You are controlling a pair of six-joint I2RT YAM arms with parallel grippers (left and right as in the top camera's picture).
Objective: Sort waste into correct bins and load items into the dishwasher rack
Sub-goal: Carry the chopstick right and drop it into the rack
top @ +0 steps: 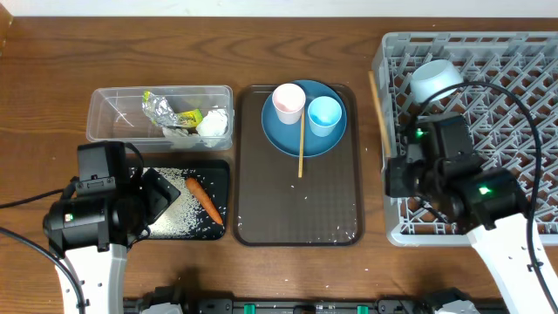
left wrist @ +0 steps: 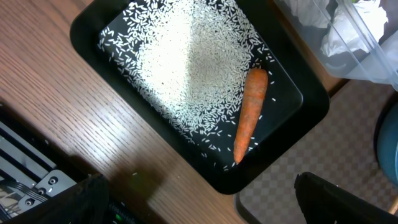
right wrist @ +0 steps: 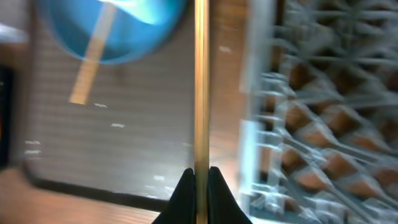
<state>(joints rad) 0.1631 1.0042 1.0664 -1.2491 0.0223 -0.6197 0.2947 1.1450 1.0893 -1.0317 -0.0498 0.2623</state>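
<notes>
Right now it's the rack-loading step. R fingers (right wrist: 182,196) are pressed together, pinching one wooden chopstick (right wrist: 200,81) at its near end. Overhead shows that stick over the counter gap betw. the brown serving tray (top: 261,209) and the left wall of the dishwasher rack (top: 523,70), so it's not yet inside. A pale bowl (top: 434,80) already sits in the rack's far-left part.

The 2nd chopstick (top: 302,144) lies across the dark-blue plate (top: 277,138), w/ the pink cup (top: 289,102) and light-blue cup (top: 324,115) standing on it.

L fingers (left wrist: 348,202) are spread wide, holding nothing, above the near edge of the black tray (left wrist: 311,106), which holds the rice (left wrist: 180,68) + carrot (left wrist: 249,112). The clear tub (top: 100,122) has the foil (top: 159,106), wrapper (top: 187,118) and tissues (top: 214,125), so the waste part looks done.

Next move, prob.: carry the stick over the rack wall, lay it betw. pegs, then let go. It's thin and could slip thru the lattice, so it needs a low, flat-ish placement. After that: 2nd stick, cups, plate.
</notes>
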